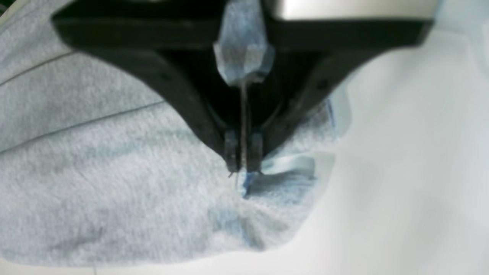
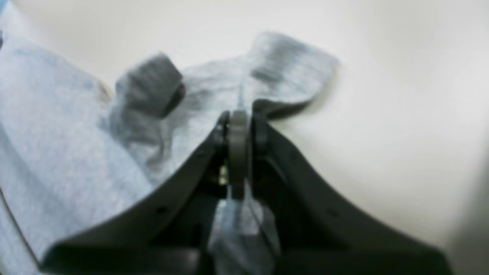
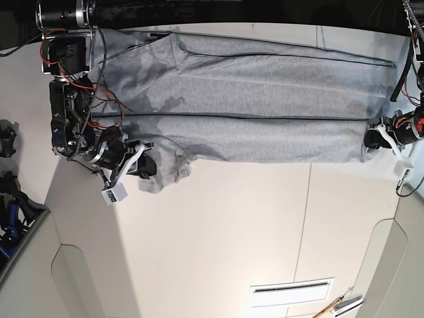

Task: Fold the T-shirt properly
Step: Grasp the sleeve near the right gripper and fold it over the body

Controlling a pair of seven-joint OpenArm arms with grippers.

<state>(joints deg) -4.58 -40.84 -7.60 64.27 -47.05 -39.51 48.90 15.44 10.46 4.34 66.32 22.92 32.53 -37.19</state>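
Note:
The heather-grey T-shirt (image 3: 252, 99) lies stretched out across the far part of the white table (image 3: 232, 232), folded lengthwise with its plain side up. My right gripper (image 3: 142, 165) is at the shirt's left end, shut on a bunched sleeve. The right wrist view shows the right gripper (image 2: 238, 118) closed with grey cloth (image 2: 57, 133) pinched in it. My left gripper (image 3: 374, 139) is at the shirt's right end. In the left wrist view the left gripper (image 1: 243, 168) is shut on the shirt's edge (image 1: 95, 152). No lettering is visible.
Bare white tabletop (image 1: 401, 172) lies in front of the shirt. A white slotted plate (image 3: 291, 291) and a small tool (image 3: 338, 306) sit near the front edge. Red cables (image 3: 73, 79) hang by the right arm's base at the left.

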